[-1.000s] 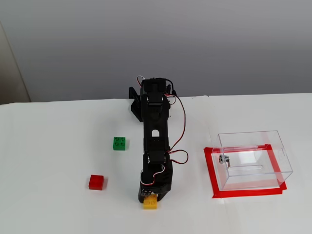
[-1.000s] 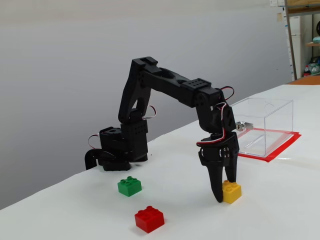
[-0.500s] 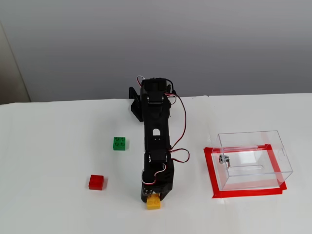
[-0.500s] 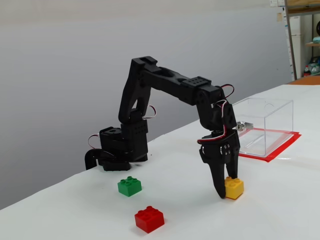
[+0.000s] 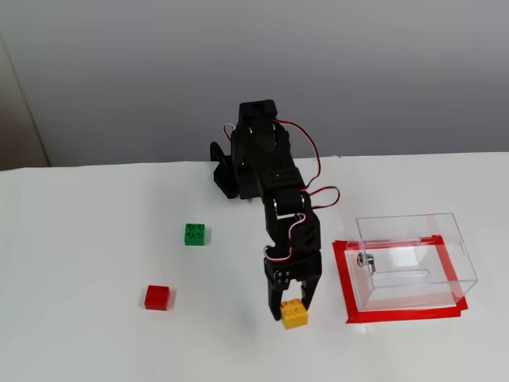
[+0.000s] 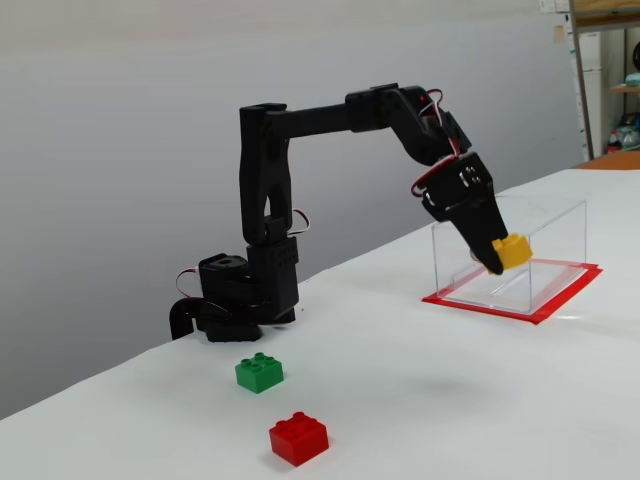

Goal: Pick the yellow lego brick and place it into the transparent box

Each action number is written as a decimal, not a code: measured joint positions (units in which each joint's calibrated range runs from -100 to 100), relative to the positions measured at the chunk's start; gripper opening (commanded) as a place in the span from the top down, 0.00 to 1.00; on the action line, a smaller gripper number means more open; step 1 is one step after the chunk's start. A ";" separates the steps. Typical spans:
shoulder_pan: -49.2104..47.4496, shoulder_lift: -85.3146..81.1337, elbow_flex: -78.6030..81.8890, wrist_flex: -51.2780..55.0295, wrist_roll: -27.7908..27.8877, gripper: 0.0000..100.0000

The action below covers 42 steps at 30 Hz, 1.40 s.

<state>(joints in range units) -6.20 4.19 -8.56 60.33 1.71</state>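
Observation:
My gripper (image 5: 293, 312) (image 6: 505, 255) is shut on the yellow lego brick (image 5: 294, 314) (image 6: 513, 250) and holds it well above the table. In one fixed view the brick hangs just to the left of the transparent box (image 5: 413, 261) (image 6: 520, 250), outside its walls. The box stands on a red taped rectangle (image 5: 343, 286) (image 6: 530, 308), with a small metal knob (image 5: 363, 259) on its left wall. The black arm (image 5: 270, 191) (image 6: 330, 115) reaches out from its base toward the box.
A green brick (image 5: 195, 234) (image 6: 259, 372) and a red brick (image 5: 157, 297) (image 6: 298, 437) lie on the white table to the left of the arm. The arm's base (image 6: 235, 295) sits at the table's back edge by the grey wall.
The gripper has lifted the yellow brick off the table and swung it right, toward the transparent box. The green and red bricks have not moved.

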 measured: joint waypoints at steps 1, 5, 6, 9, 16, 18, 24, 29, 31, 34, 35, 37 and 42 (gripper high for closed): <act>-1.71 -1.44 0.00 0.00 0.00 0.91; -10.79 -6.00 0.00 0.00 0.00 0.91; -12.82 -6.85 0.00 0.00 0.00 0.91; -18.70 -8.71 0.00 0.00 -0.10 0.91; -32.59 -9.30 0.00 0.00 0.00 0.91; -36.22 -9.30 0.00 0.00 0.00 0.91; -44.02 -9.30 0.00 0.00 -0.15 0.91; -46.58 -9.30 0.00 0.00 -0.15 0.90; -46.58 -9.30 0.00 0.00 -0.15 0.90; -46.58 -9.30 0.00 0.00 -0.15 0.90; -46.58 -9.30 0.00 0.00 -0.15 0.90; -46.58 -9.30 0.00 0.00 -0.15 0.90; -46.58 -9.30 0.00 0.00 -0.15 0.90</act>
<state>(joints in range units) -52.78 -5.12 -8.56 60.33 1.56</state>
